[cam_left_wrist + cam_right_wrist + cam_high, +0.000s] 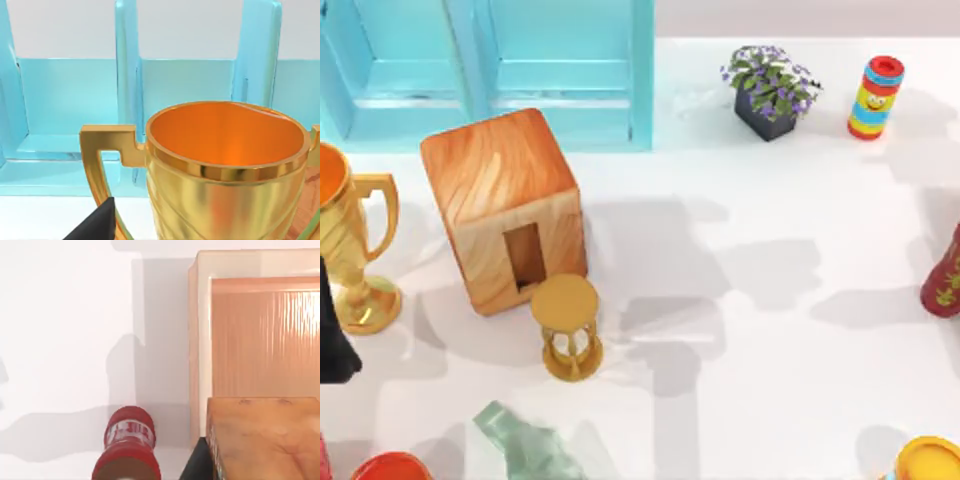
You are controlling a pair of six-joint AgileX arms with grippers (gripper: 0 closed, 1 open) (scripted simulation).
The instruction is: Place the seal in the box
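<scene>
Seal [260, 440] sits close to your right wrist camera, against the open orange box [250, 325], with the red vase [127, 445] near. Your right tool [199, 464] is at the seal's side; I cannot tell its grip. Your left tool [95, 227] hangs by the gold trophy [225, 165] at the bench's [770, 350] left edge, and I cannot tell its grip either. The wooden cube [505, 205] and hourglass [568, 325] stand left of centre.

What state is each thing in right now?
trophy: upright, cup empty
hourglass: upright
green bottle: lying on its side
potted plant: upright
dark red vase: upright, at the table's right edge
box: open, the part of the inside that shows is bare
left tool: low beside the trophy
right tool: close by the box
</scene>
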